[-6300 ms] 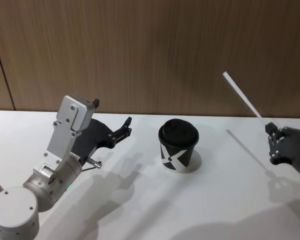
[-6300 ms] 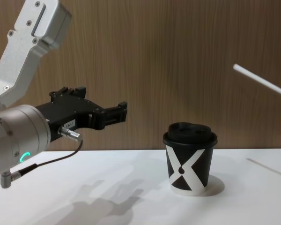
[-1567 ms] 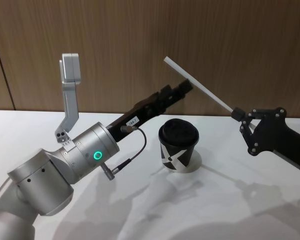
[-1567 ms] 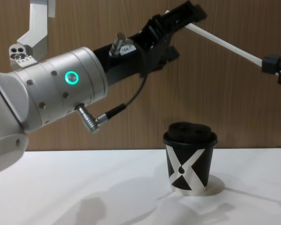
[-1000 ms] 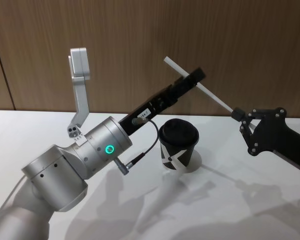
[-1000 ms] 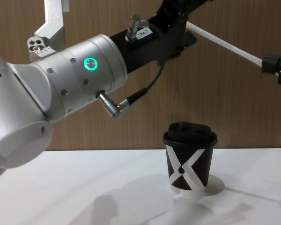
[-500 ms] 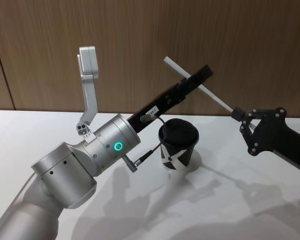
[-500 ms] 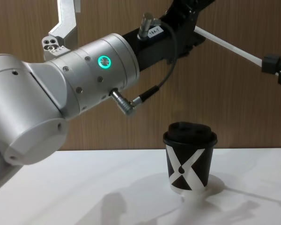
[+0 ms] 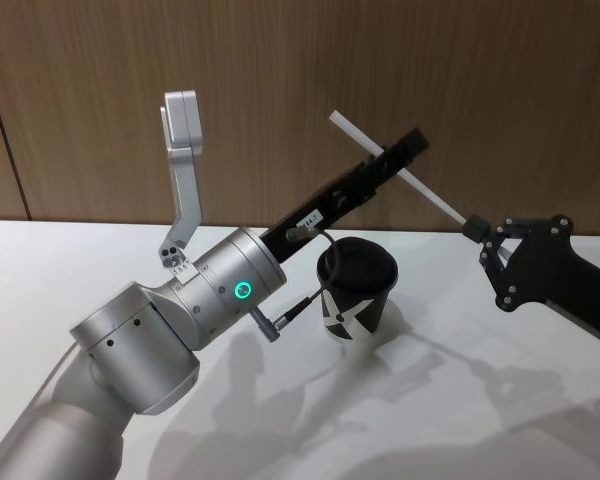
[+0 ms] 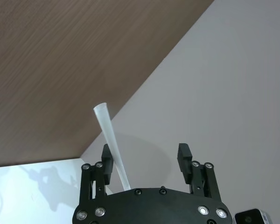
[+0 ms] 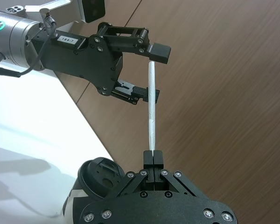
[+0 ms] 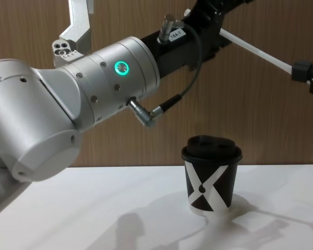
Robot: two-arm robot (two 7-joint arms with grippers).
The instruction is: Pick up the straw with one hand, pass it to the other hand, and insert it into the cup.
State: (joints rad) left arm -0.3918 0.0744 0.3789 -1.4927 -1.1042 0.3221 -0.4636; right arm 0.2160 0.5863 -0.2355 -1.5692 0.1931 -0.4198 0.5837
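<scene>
Two grippers now meet on the straw [image 9: 435, 198], high in the air above and a little in front of the cup [image 9: 356, 288]. The right gripper [image 9: 473, 229] has its jaws shut on the straw's lower end, and from there the straw slants up and to the left. The left gripper [image 9: 401, 160] has slid a little farther forward in the last half second. The straw's upper part now lies between its open jaws. In the left wrist view the straw [image 10: 113, 148] sits close against one finger [image 10: 107, 161], with the other finger well clear.

The handover looks set up but not made: the left jaws would have to close before the right jaws let go. About six seconds back things lay quite differently. The left gripper hung low over the white surface [image 9: 480, 400], left of the cup, and the straw was out at the right edge. The lidded cup stands on the surface where it stood then.
</scene>
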